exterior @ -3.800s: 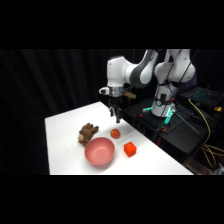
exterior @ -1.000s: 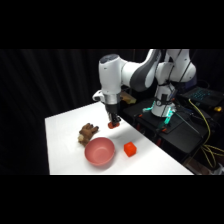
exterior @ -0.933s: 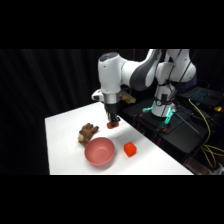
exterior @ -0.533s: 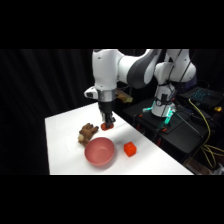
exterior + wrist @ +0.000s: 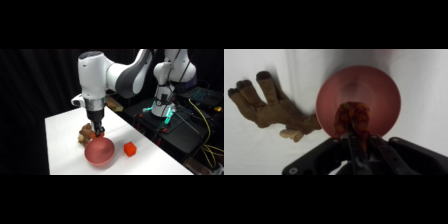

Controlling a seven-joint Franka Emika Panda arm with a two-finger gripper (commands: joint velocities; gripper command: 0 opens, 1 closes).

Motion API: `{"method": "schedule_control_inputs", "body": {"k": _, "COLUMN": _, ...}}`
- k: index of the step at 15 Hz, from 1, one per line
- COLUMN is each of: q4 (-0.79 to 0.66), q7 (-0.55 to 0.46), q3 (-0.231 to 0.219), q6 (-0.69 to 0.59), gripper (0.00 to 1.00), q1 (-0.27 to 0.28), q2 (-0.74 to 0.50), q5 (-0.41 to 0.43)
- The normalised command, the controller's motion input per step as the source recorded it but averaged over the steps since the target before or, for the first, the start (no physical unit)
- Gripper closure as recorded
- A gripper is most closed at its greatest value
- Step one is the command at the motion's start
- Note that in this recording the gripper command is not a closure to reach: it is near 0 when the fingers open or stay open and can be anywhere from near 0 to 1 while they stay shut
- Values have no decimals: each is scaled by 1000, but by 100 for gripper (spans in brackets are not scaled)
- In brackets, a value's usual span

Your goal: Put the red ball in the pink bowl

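Note:
The pink bowl (image 5: 101, 154) sits near the table's front, and the wrist view shows its hollow (image 5: 380, 95) right below the fingers. My gripper (image 5: 98, 132) hangs over the bowl's far rim, shut on the small red ball (image 5: 99, 134). In the wrist view the red ball (image 5: 352, 116) is pinched at the tips of the gripper (image 5: 356, 136), over the bowl's hollow. The ball is clear of the bowl's floor.
A brown plush toy (image 5: 85, 134) lies against the bowl's far left side and spreads to the left in the wrist view (image 5: 268, 107). A red-orange block (image 5: 130, 149) rests right of the bowl. Dark equipment with a green light (image 5: 163, 113) and cables stands beyond the table's right edge.
The gripper dropped to the ball on the table's right part, shut on it and carried it left. It now hangs over the bowl's rim.

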Motion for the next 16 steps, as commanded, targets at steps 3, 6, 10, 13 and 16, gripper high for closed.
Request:
{"method": "schedule_control_inputs", "body": {"k": 3, "q4": 210, "q7": -223, "q3": 61, "q6": 177, "gripper": 4, "q1": -82, "q2": 227, "q5": 186}}
{"method": "schedule_control_inputs", "body": {"k": 6, "q4": 114, "q7": -250, "q3": 76, "q6": 175, "gripper": 5, "q1": -93, "q2": 180, "q5": 188}}
{"method": "schedule_control_inputs", "body": {"k": 10, "q4": 92, "q7": -228, "q3": 83, "q6": 108, "gripper": 0, "q1": -78, "q2": 138, "q5": 161}}
{"method": "schedule_control_inputs", "body": {"k": 13, "q4": 90, "q7": -196, "q3": 64, "q6": 1, "gripper": 0, "q1": -59, "q2": 58, "q5": 119}}
{"method": "schedule_control_inputs", "body": {"k": 16, "q4": 150, "q7": -163, "q3": 38, "q6": -241, "gripper": 0, "q1": -51, "q2": -2, "q5": 99}}
